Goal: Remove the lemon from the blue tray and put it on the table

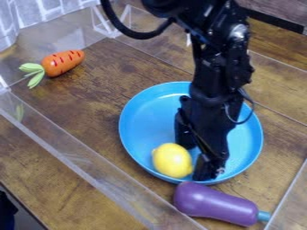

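I see my one black robot arm [216, 54] coming in from the top and bending down; its wrist is straight up and down; my black two-fingered gripper [202, 153] points right at the floor; its two fingers [192, 135] are spread wide apart and hold nothing.
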Tool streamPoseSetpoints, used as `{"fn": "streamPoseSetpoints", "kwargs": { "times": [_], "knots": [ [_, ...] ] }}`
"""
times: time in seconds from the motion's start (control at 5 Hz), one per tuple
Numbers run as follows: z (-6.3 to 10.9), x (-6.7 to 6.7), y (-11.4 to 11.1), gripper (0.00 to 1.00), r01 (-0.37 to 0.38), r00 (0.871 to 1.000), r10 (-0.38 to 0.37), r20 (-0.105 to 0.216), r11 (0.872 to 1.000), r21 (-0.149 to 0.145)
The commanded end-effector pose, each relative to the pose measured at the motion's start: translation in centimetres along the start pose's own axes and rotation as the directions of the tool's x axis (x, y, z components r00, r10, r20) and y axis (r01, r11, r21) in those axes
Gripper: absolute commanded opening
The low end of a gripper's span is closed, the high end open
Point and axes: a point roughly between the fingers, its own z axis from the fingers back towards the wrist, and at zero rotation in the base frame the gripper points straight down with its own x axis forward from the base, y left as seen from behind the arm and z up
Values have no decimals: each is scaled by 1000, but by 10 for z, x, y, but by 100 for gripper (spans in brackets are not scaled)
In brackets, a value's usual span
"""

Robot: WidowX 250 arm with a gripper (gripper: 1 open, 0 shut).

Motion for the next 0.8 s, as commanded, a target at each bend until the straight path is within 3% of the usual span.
{"fn": "streamPoseSetpoints", "kwargs": {
  "times": [0.0,0.4,0.6],
  "knots": [
    [-7,-19,11,100,-54,998,53,-30,998,-18],
    [-7,-29,15,100,-86,996,85,-24,996,-33],
    [-6,-31,13,0,-56,998,55,-27,998,-39]
  ]
}}
